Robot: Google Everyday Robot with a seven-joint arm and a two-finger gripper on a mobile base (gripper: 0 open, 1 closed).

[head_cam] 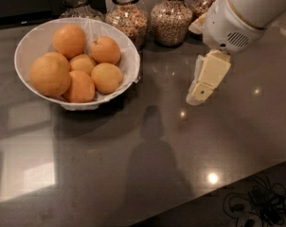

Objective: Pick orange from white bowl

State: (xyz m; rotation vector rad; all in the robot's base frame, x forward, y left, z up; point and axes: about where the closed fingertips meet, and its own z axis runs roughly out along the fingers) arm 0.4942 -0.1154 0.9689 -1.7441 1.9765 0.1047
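Observation:
The white bowl [128,60] stands at the back left of the dark countertop and holds several oranges. The orange [49,74], the largest one, lies at the bowl's left side, against smaller oranges to its right. My gripper [200,92] hangs from the white arm [237,13] at the right, pointing down and to the left, well above the counter. It is well to the right of the bowl, apart from it, and holds nothing that I can see.
Several glass jars of grains [170,15] stand in a row behind the bowl and under the arm. The counter's front edge runs diagonally at the lower right, with black cables [256,205] on the floor beyond it.

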